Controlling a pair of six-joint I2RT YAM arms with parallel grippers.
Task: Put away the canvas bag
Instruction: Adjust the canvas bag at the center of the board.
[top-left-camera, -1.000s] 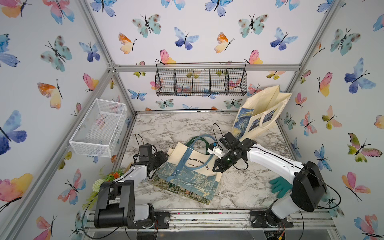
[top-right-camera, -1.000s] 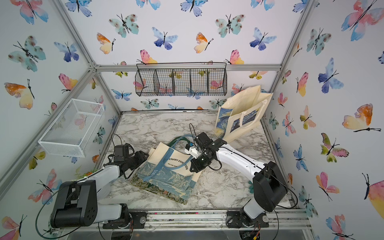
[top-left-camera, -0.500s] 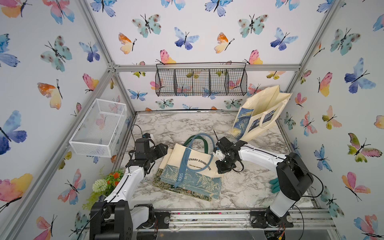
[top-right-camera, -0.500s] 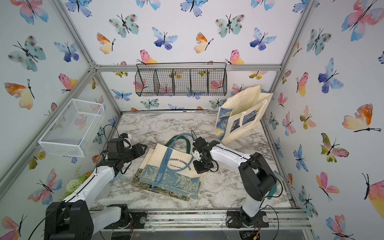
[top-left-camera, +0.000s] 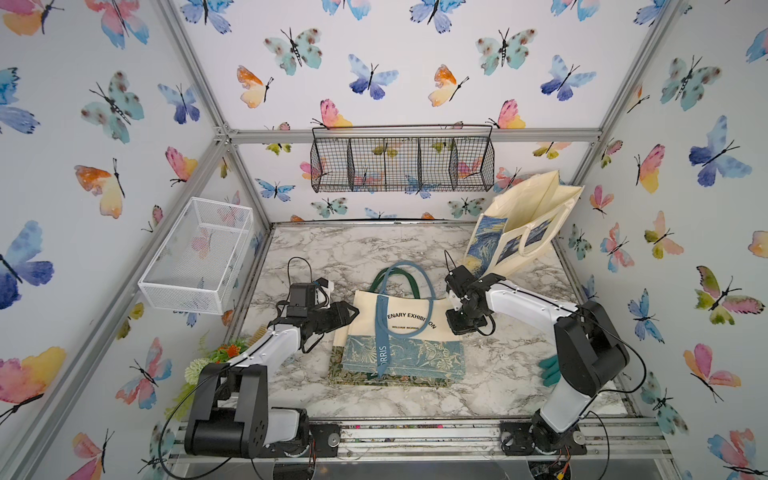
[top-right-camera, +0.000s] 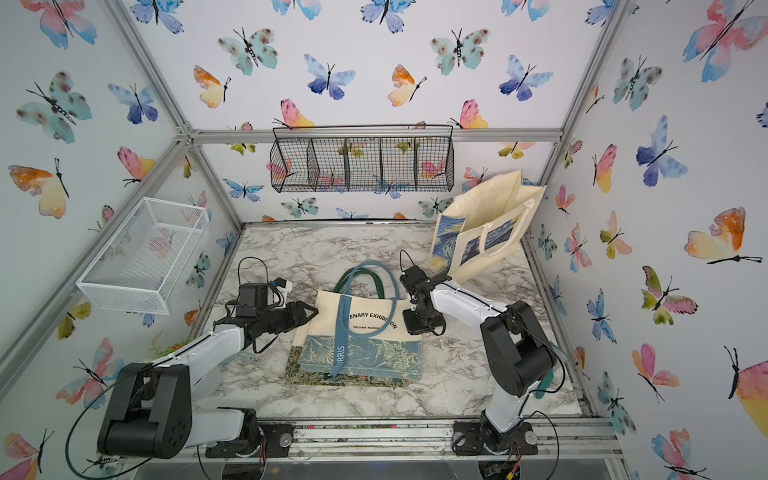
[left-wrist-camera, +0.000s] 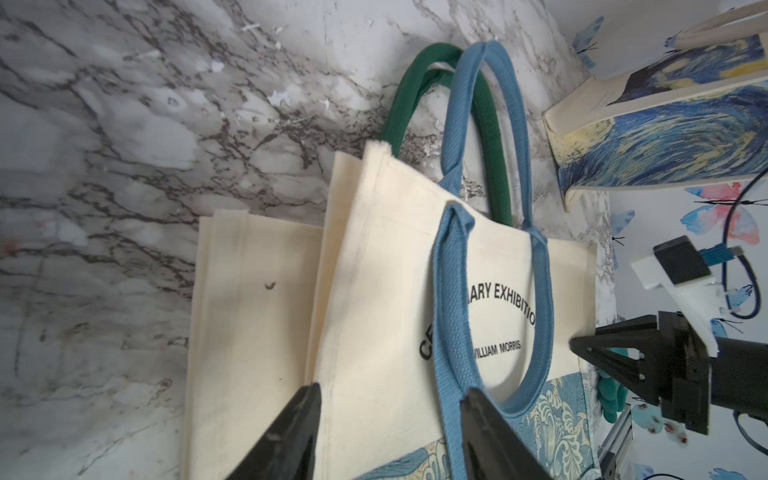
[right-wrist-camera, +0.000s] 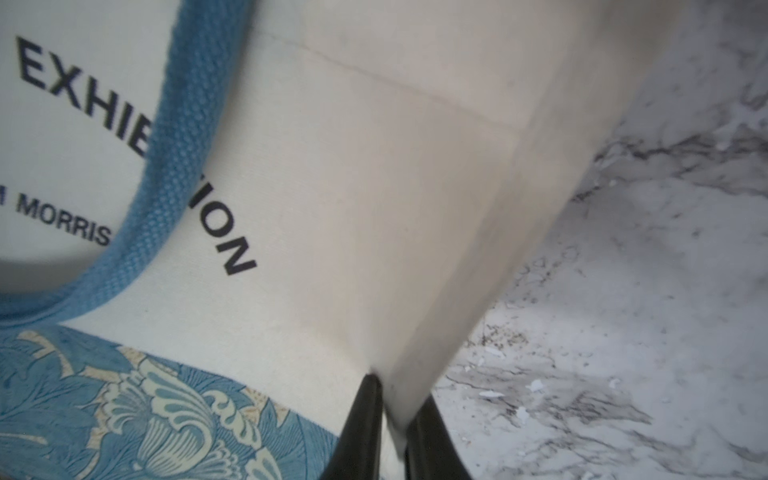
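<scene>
Canvas bag flat at table centre, atop second bag. Right gripper nearly closed, pinching bag's right edge. Left gripper spread over left edge, holding nothing. Advice: left takes top bag only; lift both sides level.

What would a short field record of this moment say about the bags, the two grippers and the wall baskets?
Target bag: blue-handled bag, lying flat on the marble table, stacked on a green-handled bag
Other bag: starry-night tote, leaning in the far right corner
Left gripper: open, over the blue-handled bag's left edge
Right gripper: jaws nearly together, pinching that bag's right edge
Wall baskets: black wire basket on the back wall, white wire basket on the left wall
</scene>
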